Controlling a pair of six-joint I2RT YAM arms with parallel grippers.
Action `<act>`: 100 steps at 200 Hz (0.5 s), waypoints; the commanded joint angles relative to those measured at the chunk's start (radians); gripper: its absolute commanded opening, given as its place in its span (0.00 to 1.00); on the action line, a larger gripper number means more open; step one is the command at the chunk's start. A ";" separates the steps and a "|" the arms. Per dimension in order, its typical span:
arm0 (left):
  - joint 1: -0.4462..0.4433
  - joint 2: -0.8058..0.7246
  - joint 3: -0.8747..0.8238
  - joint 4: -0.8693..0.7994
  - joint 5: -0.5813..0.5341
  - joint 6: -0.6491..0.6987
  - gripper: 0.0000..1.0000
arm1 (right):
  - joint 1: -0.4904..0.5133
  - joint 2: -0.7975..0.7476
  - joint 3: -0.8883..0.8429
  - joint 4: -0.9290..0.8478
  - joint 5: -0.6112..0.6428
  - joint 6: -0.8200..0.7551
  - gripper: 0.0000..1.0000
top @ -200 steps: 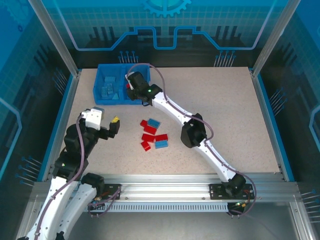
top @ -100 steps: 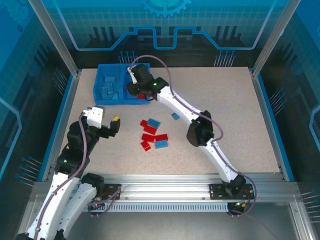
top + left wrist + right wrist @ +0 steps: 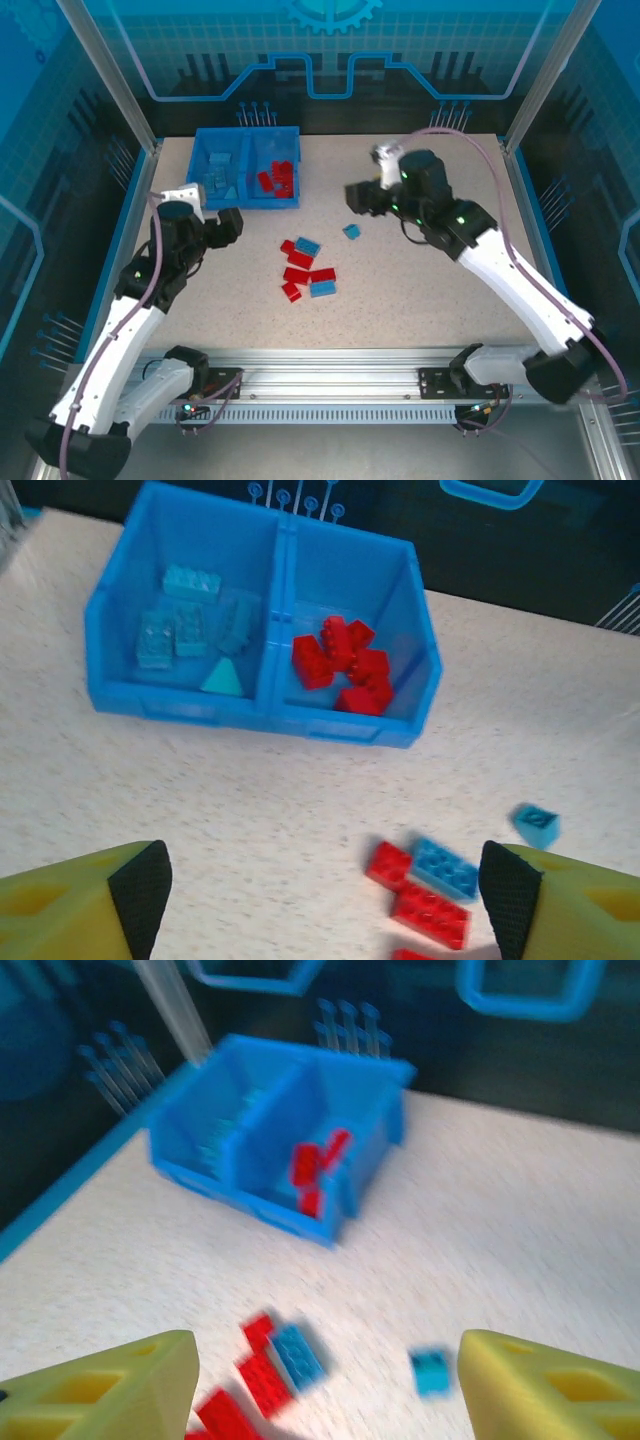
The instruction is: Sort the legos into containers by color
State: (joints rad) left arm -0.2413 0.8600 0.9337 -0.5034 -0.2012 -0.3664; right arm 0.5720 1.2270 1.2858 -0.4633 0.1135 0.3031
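You have one blue bin (image 3: pixel 255 705) with two containers, just ahead of the left end effector (image 3: pixel 325 895). The left wrist view lets you count about five light blue legos (image 3: pixel 180 630) in its left half and about six red legos (image 3: pixel 345 665) in its right. The right wrist view is too blurry for that. Five red and three blue lie loose on the tabletop (image 3: pixel 430 290), one blue brick (image 3: pixel 351 231) nearest the right end effector (image 3: pixel 327 1370). Both are wide open, holding nothing.

1 overhead, 2 wrist views toward bin (image 3: pixel 340 725)
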 commanded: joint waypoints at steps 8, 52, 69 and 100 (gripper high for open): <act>-0.151 0.142 0.057 -0.078 -0.026 -0.486 0.81 | -0.133 -0.106 -0.195 -0.052 0.017 0.129 0.79; -0.452 0.564 0.306 -0.165 -0.201 -0.723 0.82 | -0.249 -0.151 -0.318 -0.123 -0.038 0.217 0.90; -0.500 0.753 0.449 -0.215 -0.176 -0.793 0.80 | -0.261 -0.161 -0.344 -0.124 -0.034 0.248 0.94; -0.526 1.036 0.636 -0.207 -0.090 -0.896 0.78 | -0.292 -0.174 -0.362 -0.142 -0.024 0.283 0.96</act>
State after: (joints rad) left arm -0.7586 1.7428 1.4609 -0.6468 -0.3199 -1.1156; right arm 0.3092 1.0836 0.9363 -0.5831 0.0944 0.5301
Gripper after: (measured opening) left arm 0.781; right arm 0.958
